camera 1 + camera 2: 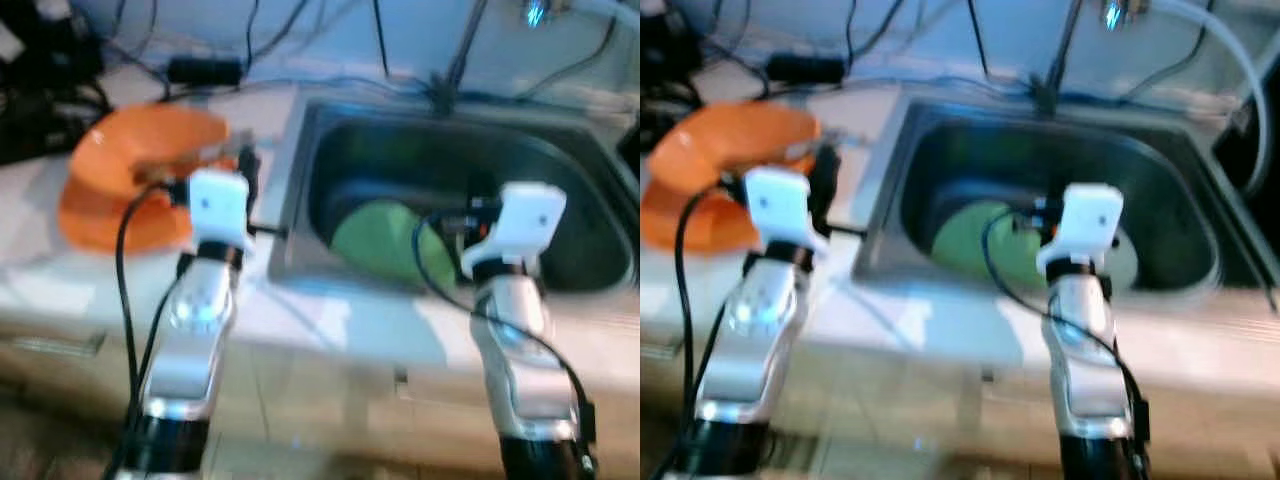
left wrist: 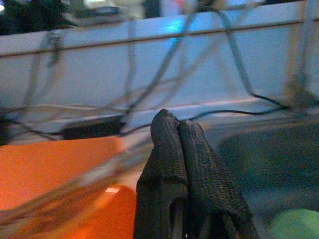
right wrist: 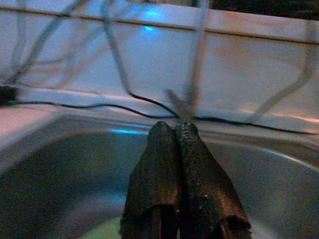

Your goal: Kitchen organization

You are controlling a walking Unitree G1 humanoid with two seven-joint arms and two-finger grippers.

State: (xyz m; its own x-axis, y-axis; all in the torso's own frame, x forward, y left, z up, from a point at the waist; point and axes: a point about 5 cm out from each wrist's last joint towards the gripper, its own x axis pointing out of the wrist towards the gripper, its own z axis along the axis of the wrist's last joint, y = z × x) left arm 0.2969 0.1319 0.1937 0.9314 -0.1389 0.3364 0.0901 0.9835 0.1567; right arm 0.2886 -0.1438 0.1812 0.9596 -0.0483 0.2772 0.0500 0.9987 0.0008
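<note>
**Both arms raised, fingers closed**

The left arm [image 1: 195, 330] and the right arm [image 1: 515, 345] both reach forward and up, side by side and well apart. The left gripper [image 2: 178, 130] has its two black fingers pressed together with nothing between them. The right gripper [image 3: 172, 132] is the same: fingers touching along their length, tips level, empty.

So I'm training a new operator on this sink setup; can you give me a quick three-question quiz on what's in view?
1. True or false: the green plate lies inside the sink.
2. Which gripper is over the sink: left or right?
3. What colour is the bowl on the counter?

Key: 1 true. 2 right. 3 orange.
</note>
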